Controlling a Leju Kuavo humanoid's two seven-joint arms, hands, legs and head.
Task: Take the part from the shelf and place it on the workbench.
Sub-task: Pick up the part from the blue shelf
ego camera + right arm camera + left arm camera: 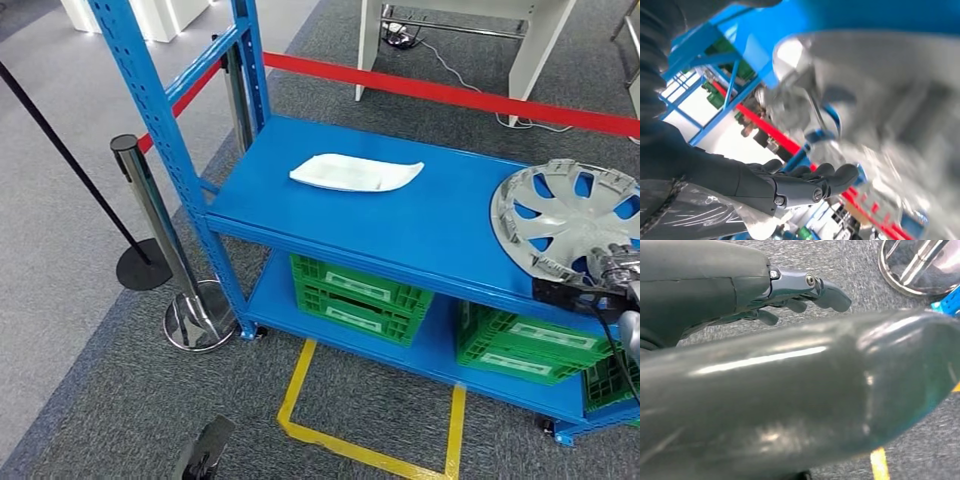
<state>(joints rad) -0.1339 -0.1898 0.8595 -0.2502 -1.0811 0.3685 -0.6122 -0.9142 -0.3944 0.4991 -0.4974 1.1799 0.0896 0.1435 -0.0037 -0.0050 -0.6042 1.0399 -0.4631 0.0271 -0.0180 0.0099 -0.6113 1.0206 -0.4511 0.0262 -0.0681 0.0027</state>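
Blue metal makes up the big shelf [392, 215], which has a flat top board and a lower board. Its right end is cut off by the edge of the head view. Grey carpet [68, 260] lies all around it, with yellow tape lines [302, 375] stuck on the floor in front.

Several green crates [358, 297] sit on the lower board, partly hidden under the top board. A red belt [453, 95] runs behind the shelf, and a shiny post [155, 215] on a round base stands just beside the shelf's left leg.

The silver wheel cover [570, 215] lies flat on the right end of the top board, its spoked face up. It is round, so it has no long side. Its right part is cut off by the picture edge, and in the right wrist view it is a blurry grey shape.

A curved white part [356, 172] lies near the middle of the top board, well apart from the wheel cover.

The right hand [806, 182] is at the near rim of the wheel cover, fingers stretched out. I cannot tell if it holds the rim. The left hand [791, 292] hangs over the carpet, fingers loosely apart, holding nothing.
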